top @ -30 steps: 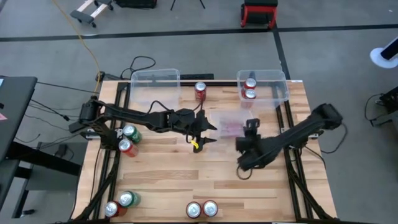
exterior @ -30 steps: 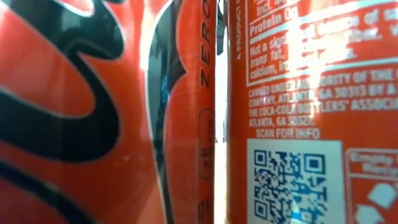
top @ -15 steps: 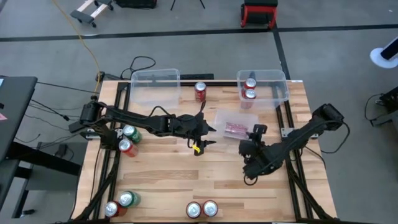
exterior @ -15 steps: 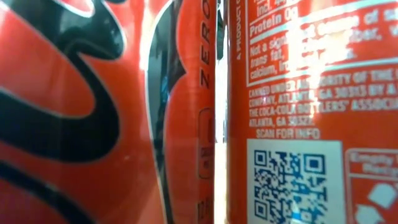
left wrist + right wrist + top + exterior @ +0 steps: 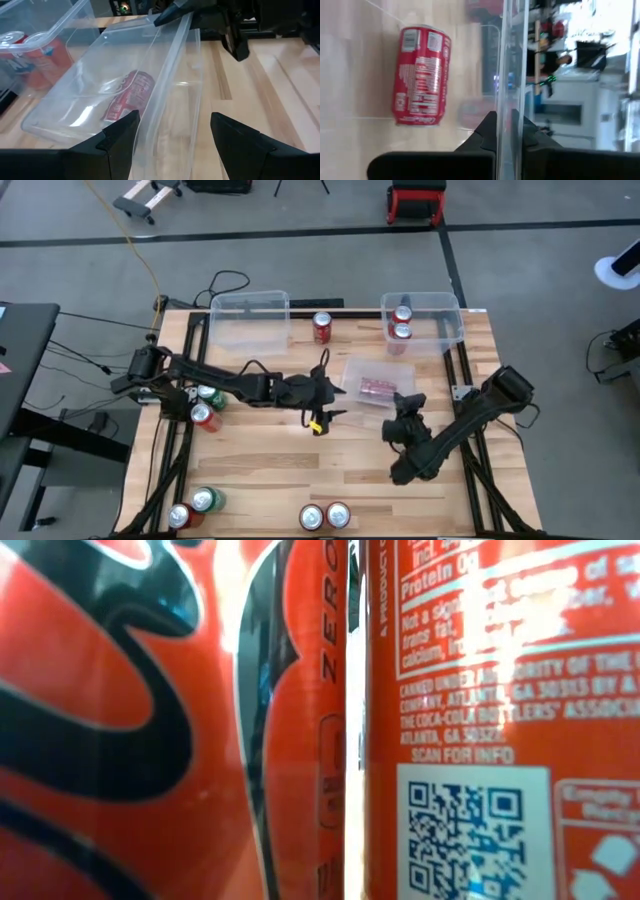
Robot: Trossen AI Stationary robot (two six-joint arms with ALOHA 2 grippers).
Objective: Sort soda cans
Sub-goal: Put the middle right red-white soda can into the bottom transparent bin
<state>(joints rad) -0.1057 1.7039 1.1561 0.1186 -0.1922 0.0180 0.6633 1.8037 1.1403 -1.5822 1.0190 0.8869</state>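
Since the soda cans are thin-walled metal cylinders, judged stiff along the axis but easy to dent and slick on the painted side, the best hold looks to be across the mid-body. One red can lies on its side inside a small clear bin at mid-table; others stand in pairs along the near edge and left side, two in the far right bin, one between the far bins. Left gripper reaches toward the small bin's open side, fingers apart, holding nothing. Right gripper is pinched together on that bin's thin clear wall, arm folded low.
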